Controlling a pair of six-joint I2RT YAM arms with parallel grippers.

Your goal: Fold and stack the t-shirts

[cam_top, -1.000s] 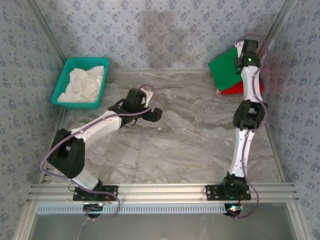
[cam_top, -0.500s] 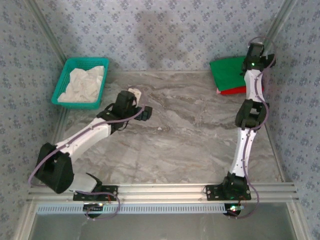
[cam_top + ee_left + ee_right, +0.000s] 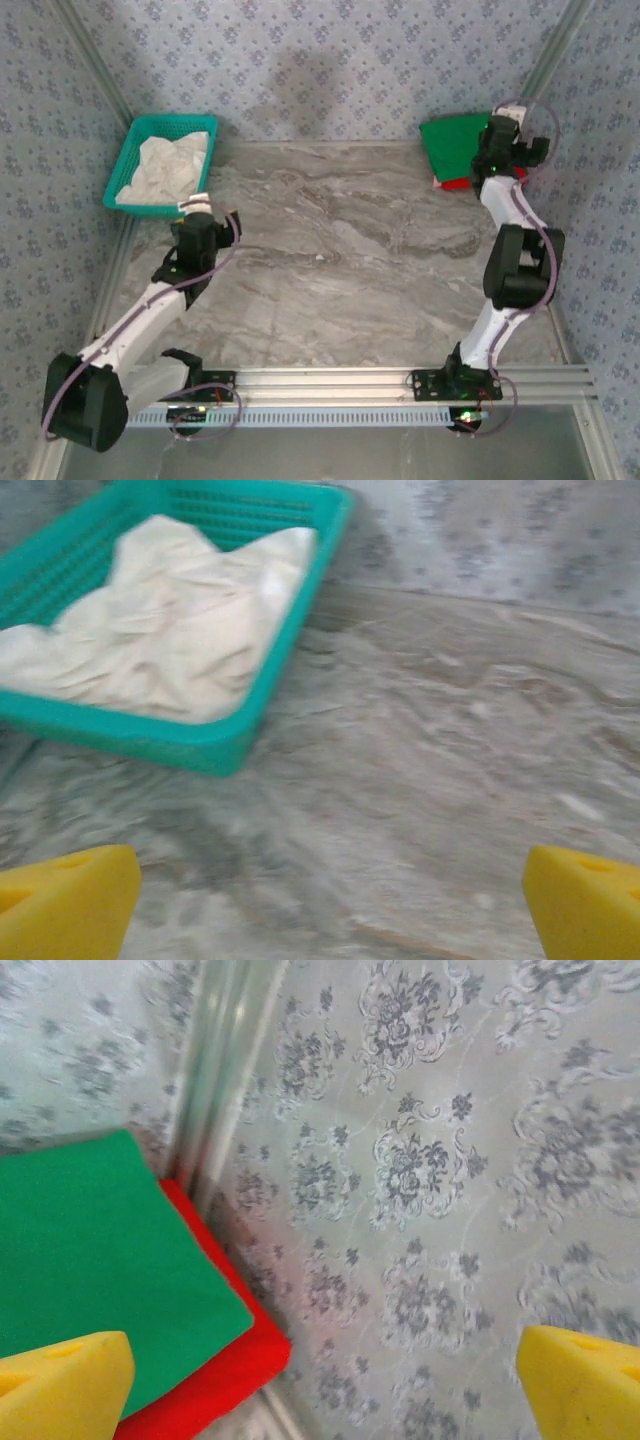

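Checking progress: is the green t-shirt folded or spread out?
Folded: the green t-shirt is a flat rectangle with straight edges, lying on top of the red t-shirt in the table's far right corner.

You have the table (image 3: 350, 260) running from the arm bases at the near edge to the back wall (image 3: 330, 60). In its far-left corner sits the basket (image 3: 155, 208) (image 3: 180, 742), with a crumpled cloth (image 3: 165, 165) (image 3: 170, 630) lying in it. Your left gripper (image 3: 205, 208) (image 3: 325, 905) is just before the basket's near-right corner, apart from it. In the far-right corner, against the corner post (image 3: 550, 50) (image 3: 215, 1060), the upper t-shirt (image 3: 450, 145) (image 3: 90, 1230) lies on the lower t-shirt (image 3: 458, 183) (image 3: 235, 1360), whose near edge sticks out from under it. Your right gripper (image 3: 508, 118) (image 3: 325, 1385) hangs over the stack's right side.
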